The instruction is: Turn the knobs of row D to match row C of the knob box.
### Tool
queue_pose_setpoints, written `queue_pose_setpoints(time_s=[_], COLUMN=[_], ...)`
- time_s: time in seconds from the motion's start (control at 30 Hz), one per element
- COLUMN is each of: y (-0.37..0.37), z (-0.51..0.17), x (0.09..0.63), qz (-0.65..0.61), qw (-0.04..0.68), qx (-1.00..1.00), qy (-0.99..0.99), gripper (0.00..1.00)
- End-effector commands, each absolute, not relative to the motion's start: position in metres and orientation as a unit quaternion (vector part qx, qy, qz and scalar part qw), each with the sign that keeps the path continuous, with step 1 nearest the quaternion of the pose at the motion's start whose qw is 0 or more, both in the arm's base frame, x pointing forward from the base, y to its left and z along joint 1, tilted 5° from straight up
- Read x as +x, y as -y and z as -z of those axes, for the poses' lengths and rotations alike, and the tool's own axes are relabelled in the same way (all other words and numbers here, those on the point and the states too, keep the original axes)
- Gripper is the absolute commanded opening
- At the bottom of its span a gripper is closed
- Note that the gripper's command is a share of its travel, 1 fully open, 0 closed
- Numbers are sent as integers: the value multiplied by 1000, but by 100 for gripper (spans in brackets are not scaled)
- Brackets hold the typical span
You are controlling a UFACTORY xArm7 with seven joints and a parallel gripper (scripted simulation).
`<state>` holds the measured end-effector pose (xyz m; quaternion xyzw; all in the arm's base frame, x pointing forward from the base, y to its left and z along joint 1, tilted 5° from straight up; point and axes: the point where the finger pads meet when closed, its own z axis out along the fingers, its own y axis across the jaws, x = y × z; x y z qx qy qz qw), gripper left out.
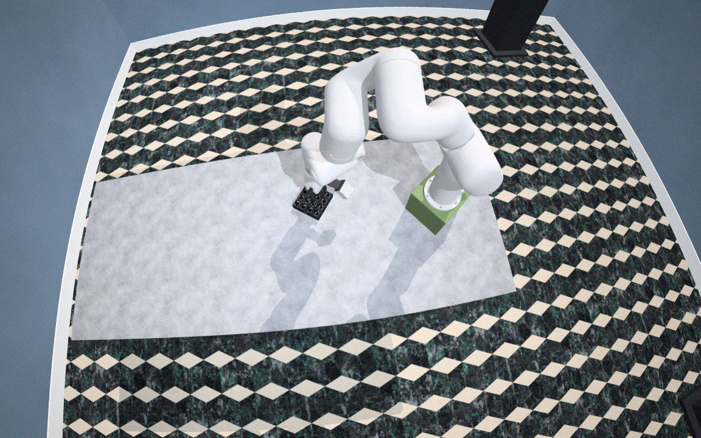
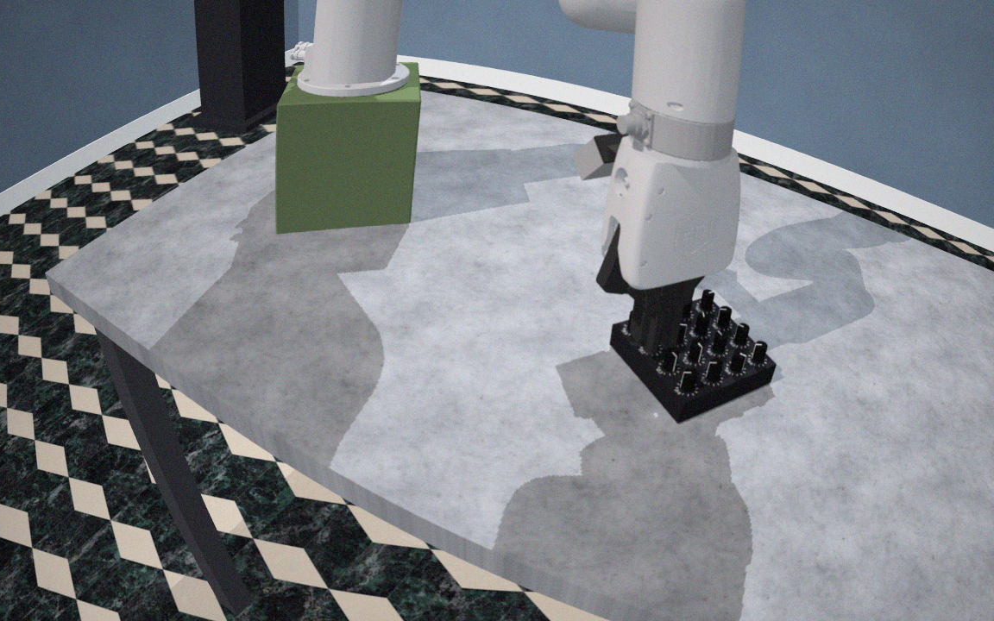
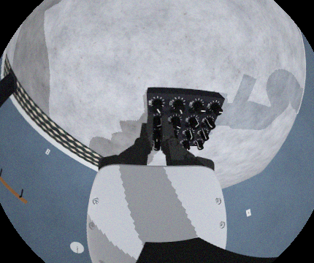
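One tool (image 2: 658, 335) (image 3: 157, 122) — one knob box (image 1: 314, 200) (image 2: 717, 393) (image 3: 184, 92)

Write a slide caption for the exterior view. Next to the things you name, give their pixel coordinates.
The jaws (image 2: 645, 348) reach down among the upright knobs of a black knob box (image 2: 726, 397) (image 3: 186, 91).

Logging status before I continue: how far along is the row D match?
Done: none confirmable; the printed names are unreadable. The black square knob box stands flat. In hand: the black-fingered gripper seems closed on a black knob. Left: release, verify row D.
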<state>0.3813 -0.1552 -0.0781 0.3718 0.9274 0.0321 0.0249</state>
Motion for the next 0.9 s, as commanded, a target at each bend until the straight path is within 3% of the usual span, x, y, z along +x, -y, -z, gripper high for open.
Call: queue_pose_setpoints(time_s=[0.0,0.73,0.77,0.87], y=[156,156,156,156], z=[77,77,77,77], x=[382,382,382,382], qz=[-32,-32,-32,-32], qw=[26,26,26,26], qx=[375,380,380,380], qy=[-926,-924,-924,-924], gripper=[8,8,19,19])
